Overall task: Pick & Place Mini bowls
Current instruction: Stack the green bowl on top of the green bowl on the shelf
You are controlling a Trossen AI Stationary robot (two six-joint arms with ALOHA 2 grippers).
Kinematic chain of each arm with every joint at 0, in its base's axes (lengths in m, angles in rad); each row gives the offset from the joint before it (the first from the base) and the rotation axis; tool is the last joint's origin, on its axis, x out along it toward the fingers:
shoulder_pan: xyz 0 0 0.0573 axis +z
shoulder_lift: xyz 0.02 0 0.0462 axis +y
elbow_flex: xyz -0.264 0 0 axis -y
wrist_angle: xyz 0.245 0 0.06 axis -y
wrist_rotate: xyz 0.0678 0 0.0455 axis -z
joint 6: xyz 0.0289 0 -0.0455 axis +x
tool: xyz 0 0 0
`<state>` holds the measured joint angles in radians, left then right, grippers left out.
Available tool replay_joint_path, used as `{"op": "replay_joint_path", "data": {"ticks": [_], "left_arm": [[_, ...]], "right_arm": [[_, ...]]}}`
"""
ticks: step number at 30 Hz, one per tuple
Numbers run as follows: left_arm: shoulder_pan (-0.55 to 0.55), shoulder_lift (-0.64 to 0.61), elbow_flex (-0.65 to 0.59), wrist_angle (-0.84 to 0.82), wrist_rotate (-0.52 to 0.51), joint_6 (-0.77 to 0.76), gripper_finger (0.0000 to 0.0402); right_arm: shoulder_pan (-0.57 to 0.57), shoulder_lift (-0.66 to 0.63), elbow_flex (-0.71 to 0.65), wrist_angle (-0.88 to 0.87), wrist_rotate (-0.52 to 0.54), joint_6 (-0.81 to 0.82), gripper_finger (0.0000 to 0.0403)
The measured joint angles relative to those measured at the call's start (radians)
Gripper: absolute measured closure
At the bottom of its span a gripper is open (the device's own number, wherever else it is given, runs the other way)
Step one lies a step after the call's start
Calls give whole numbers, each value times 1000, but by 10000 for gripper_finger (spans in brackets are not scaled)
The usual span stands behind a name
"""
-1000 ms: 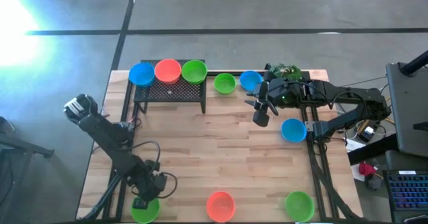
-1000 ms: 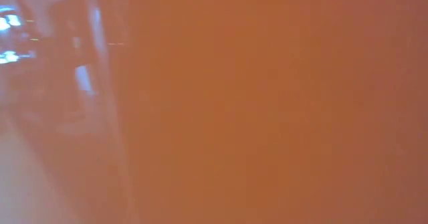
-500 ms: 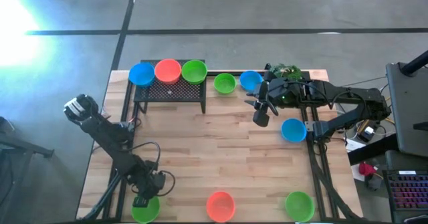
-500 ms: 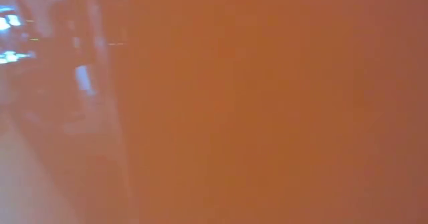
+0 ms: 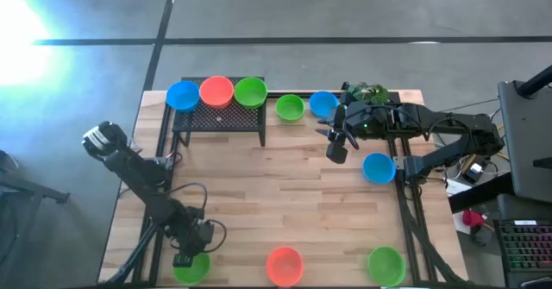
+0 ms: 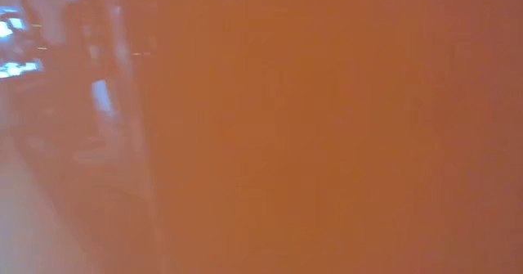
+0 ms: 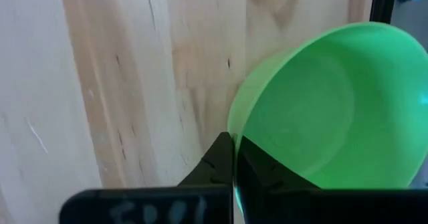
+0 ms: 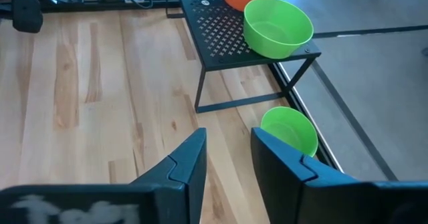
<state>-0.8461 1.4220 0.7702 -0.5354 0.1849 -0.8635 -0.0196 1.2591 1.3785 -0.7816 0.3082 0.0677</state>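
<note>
Pinching the rim of a green bowl (image 7: 334, 110) at the table's near left corner, the left gripper (image 5: 183, 259) has its fingers shut on it. Three bowls sit on the mesh stand (image 5: 220, 116) — six more lie about the table. The right gripper (image 8: 227, 150), fingers partly open and empty, hovers near the stand.

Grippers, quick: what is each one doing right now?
Left gripper: shut on the rim of the green bowl at the table's near left corner.
Right gripper: open, holding nothing.
</note>
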Motion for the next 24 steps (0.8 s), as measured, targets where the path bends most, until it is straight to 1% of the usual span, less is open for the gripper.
{"op": "replay_joint_path", "data": {"ticks": [6, 10, 13, 19, 24], "left_arm": [[35, -47, 41, 1, -14, -51, 400], [75, -122, 82, -14, -16, -56, 400], [121, -190, 114, -59, -52, -85, 401], [248, -319, 180, -142, -135, -88, 401], [382, -373, 262, -218, -148, -13, 401]], "right_arm": [[0, 0, 0, 0, 6, 0, 296], [0, 0, 0, 0, 6, 0, 294], [0, 0, 0, 0, 6, 0, 296], [0, 0, 0, 1, 7, 0, 301], [0, 0, 0, 1, 7, 0, 298]]}}
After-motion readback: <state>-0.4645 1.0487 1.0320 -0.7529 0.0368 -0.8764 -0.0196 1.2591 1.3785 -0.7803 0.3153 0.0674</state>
